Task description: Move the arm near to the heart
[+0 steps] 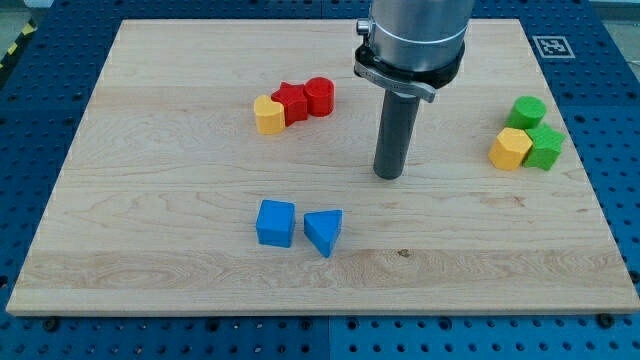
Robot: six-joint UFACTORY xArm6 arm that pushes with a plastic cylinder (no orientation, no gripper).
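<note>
One yellow heart [268,115] sits beside the red blocks [305,98], well left of my tip [388,176] (a bare rod, no jaws), so I have ground to cover.

I work in a lab or robotics test cell — my wooden surface [180,230] lies on a blue perforated mounting plate [620,150], a printed fiducial marker [549,45] sits at two o'clock, and yellow-black hazard tape [12,52] runs at ten o'clock.
</note>
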